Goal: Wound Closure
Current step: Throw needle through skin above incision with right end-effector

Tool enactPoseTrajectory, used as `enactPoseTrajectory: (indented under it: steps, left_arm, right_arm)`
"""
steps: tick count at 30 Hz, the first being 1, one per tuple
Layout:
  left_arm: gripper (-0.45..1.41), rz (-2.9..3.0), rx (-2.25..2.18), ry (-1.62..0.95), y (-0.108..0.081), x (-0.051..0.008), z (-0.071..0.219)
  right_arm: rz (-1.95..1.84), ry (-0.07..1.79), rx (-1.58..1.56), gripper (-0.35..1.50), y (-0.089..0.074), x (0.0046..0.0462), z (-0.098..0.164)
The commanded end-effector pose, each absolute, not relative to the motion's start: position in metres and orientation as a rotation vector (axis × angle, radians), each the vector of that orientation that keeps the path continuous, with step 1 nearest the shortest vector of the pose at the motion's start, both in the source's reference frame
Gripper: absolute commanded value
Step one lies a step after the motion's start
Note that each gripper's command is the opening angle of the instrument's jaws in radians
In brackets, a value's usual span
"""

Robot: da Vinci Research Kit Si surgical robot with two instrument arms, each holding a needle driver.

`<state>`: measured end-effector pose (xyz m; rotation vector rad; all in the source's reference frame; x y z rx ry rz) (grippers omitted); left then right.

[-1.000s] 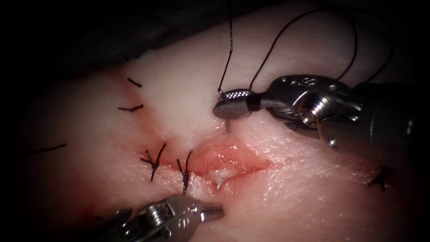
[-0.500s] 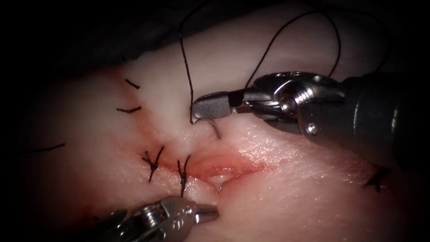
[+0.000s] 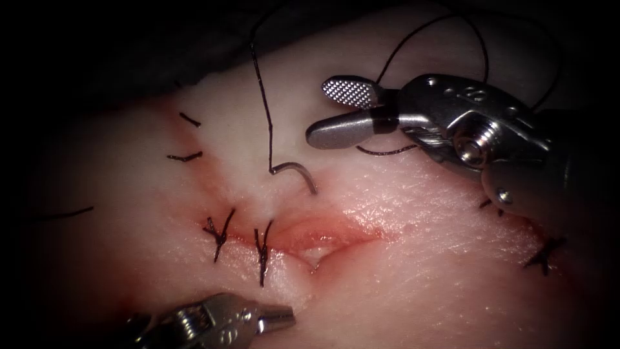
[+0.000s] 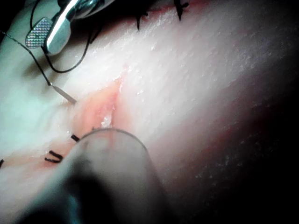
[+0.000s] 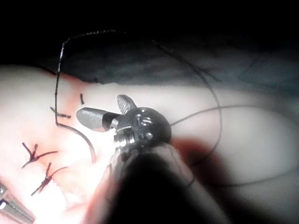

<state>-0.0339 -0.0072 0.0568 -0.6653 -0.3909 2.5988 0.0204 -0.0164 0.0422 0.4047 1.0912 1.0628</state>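
The left hand (image 3: 278,317) is lying nearest, pressed together and holding nothing. Just beyond it, two tied stitches (image 3: 242,239) are crossing the cut (image 3: 323,236) in the tissue (image 3: 420,271). Farther on, between the two hands, one curved needle (image 3: 298,176) is sitting free with its tip in the tissue, one thread (image 3: 261,97) trailing from its tail. Farthest, the right hand (image 3: 332,113) is hovering spread and empty.
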Motion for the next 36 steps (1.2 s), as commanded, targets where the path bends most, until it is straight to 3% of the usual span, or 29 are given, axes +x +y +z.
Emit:
enactPoseTrajectory:
  steps: [1,8,16,20,23,36]
  left_arm:
    - [-0.45,2.599,-0.668,-0.386,-0.0064,-0.0345,0.0572]
    - [-0.45,2.599,-0.667,-0.384,-0.0065,-0.0346,0.0572]
    - [-0.45,2.599,-0.667,-0.384,-0.0065,-0.0346,0.0572]
    - [-0.45,2.599,-0.667,-0.384,-0.0065,-0.0345,0.0572]
    - [-0.45,2.599,-0.667,-0.385,-0.0065,-0.0345,0.0572]
    - [-0.45,2.599,-0.666,-0.383,-0.0066,-0.0346,0.0572]
  right_arm:
    - [1.061,1.100,0.402,1.38,-0.0164,0.0218,0.0419]
    - [0.933,1.058,0.370,1.41,-0.0191,0.0239,0.0402]
    - [0.731,0.987,0.178,1.20,-0.0211,0.0270,0.0407]
    - [0.655,0.961,0.047,1.20,-0.0206,0.0275,0.0412]
    - [0.633,0.926,-0.014,1.31,-0.0205,0.0275,0.0410]
    - [0.562,0.861,-0.045,1.28,-0.0207,0.0288,0.0423]
